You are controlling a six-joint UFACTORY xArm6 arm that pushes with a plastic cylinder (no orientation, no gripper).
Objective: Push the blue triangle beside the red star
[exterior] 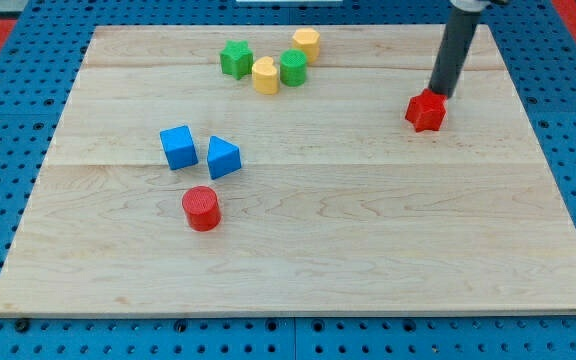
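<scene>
Item: my tip (437, 95), bare rod gripping nothing, touches red star (426, 111) near table's right edge; blue triangle (223, 158) lies well apart toward left edge.

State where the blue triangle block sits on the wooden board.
The blue triangle block sits left of the board's centre, just right of the blue cube and above the red cylinder.

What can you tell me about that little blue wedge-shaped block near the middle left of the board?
The blue triangle is a small, solid-looking wedge in bright matte blue, resting flat on the pale wooden board. A blue cube sits close on the view's left, a red cylinder just below. My tip is far off, beside the red star.
</scene>
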